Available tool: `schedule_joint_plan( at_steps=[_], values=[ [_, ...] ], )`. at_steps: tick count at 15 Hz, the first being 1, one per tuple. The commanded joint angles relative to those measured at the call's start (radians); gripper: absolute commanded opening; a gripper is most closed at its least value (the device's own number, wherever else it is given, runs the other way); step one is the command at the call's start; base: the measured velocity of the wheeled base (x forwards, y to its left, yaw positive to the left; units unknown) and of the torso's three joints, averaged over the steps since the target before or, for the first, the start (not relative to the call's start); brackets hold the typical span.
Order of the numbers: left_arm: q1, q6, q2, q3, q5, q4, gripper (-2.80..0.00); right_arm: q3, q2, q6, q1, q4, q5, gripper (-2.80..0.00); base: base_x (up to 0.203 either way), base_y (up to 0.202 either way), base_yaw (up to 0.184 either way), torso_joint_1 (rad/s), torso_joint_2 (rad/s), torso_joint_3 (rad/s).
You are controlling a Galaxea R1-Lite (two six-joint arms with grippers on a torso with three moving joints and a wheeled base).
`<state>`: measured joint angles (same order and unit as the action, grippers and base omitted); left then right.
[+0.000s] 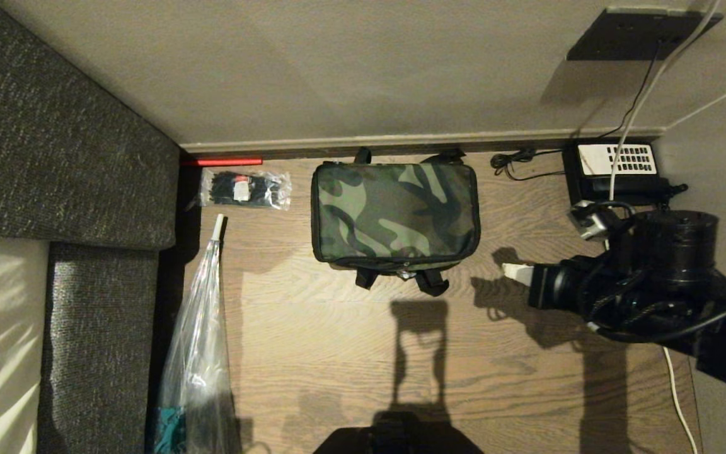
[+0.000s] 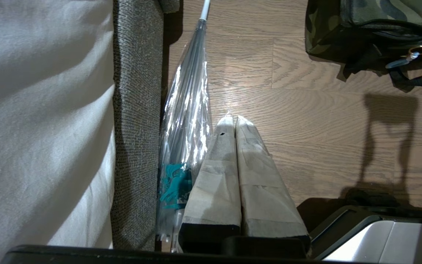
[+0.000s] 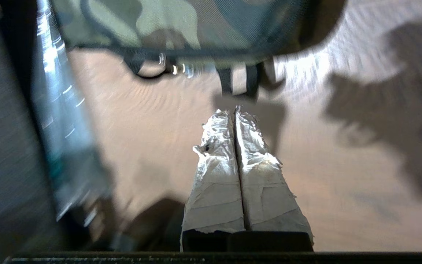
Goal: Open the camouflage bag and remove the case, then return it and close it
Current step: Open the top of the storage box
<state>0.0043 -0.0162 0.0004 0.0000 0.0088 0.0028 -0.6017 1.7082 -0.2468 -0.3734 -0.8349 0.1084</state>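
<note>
Your camouflage bag (image 1: 394, 211) sits zipped on the wood floor (image 1: 338, 353) at centre; your right gripper (image 1: 514, 271) hangs at its 4 o'clock, fingers pressed together, empty; your left gripper (image 2: 234, 119) is likewise pressed together beside the umbrella (image 2: 189, 110)

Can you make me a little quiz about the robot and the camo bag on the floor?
1. True or false: the camouflage bag is zipped shut.
2. Which gripper points toward the bag: A) the left gripper, B) the right gripper?
3. Fill in: the packet of black ties lies between the bag and the ____.

Key:
1. True; the lid lies flat and closed, and no case shows.
2. B; it hangs beside the bag with jaws shut, touching nothing. The left one stays back by the clear umbrella.
3. Sofa.
</note>
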Motion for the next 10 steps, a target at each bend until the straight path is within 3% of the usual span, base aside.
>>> schedule_joint_plan(
  at_steps=[1,3,8,9,10],
  values=[
    [0.000,-0.001,-0.002,0.003,0.000,-0.001,-2.80,-0.001,0.225,-0.003,-0.120,-0.142,-0.211,-2.80,0.000,0.000,0.000,0.000,0.00,0.000],
    [0.000,-0.001,-0.002,0.003,0.000,0.000,-2.80,-0.006,0.297,-0.008,-0.206,-0.172,-0.313,-2.80,0.000,0.000,0.000,0.000,0.00,0.000],
    [0.000,-0.001,-0.002,0.003,0.000,-0.001,-2.80,-0.066,0.421,-0.044,-0.279,-0.290,-0.355,-2.80,0.000,0.000,0.000,0.000,0.00,0.000],
    [0.000,-0.001,-0.002,0.003,0.000,0.000,-2.80,-0.096,0.436,-0.061,-0.284,-0.296,-0.365,0.00,0.000,0.000,0.000,0.000,0.00,0.000],
    [0.000,-0.001,-0.002,0.003,0.000,0.000,-2.80,-0.126,0.450,-0.081,-0.288,-0.296,-0.377,0.00,0.000,0.000,0.000,0.000,0.00,0.000]
  ],
)
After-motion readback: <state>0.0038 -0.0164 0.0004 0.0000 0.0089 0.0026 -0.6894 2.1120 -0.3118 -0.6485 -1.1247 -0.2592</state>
